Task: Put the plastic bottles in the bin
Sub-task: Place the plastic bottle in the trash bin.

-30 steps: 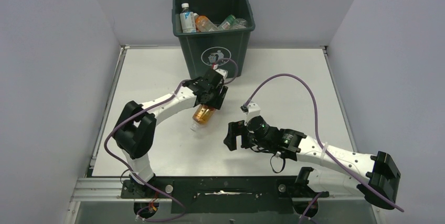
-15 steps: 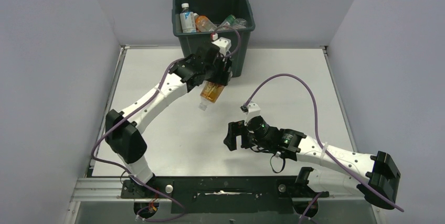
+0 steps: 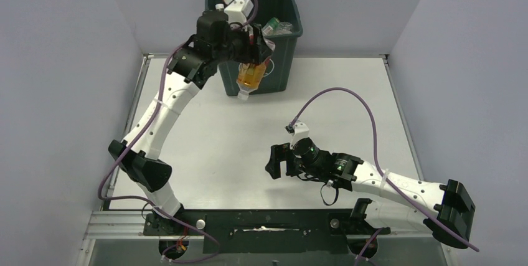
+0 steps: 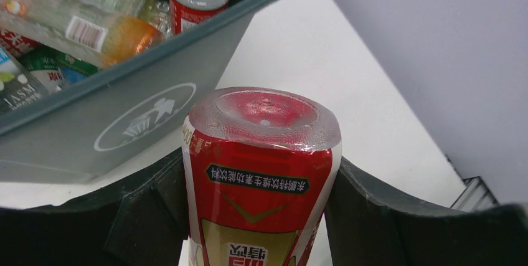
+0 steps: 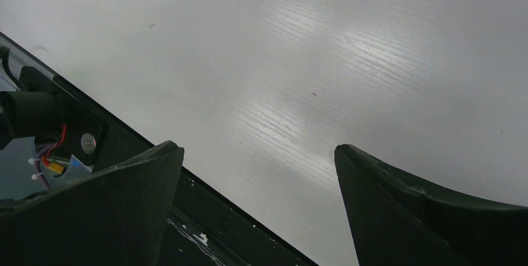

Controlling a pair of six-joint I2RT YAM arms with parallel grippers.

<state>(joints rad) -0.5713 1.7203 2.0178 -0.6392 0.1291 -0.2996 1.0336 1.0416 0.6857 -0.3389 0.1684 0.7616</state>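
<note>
The left hand (image 3: 251,65) has lifted its pinched bottle (image 3: 248,80) beside the bin (image 3: 281,66) rim; next, clear the rim and release.

Bin (image 3: 283,60) stands at twelve o'clock on the bench (image 3: 218,135), walls (image 3: 62,91) at three and nine; open surface surrounds the right pincer (image 3: 274,161).

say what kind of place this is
Probably a robot lab test cell: a white table walled in by grey panels, two arms bolted at its near edge, and a green bin of bottles.
</note>
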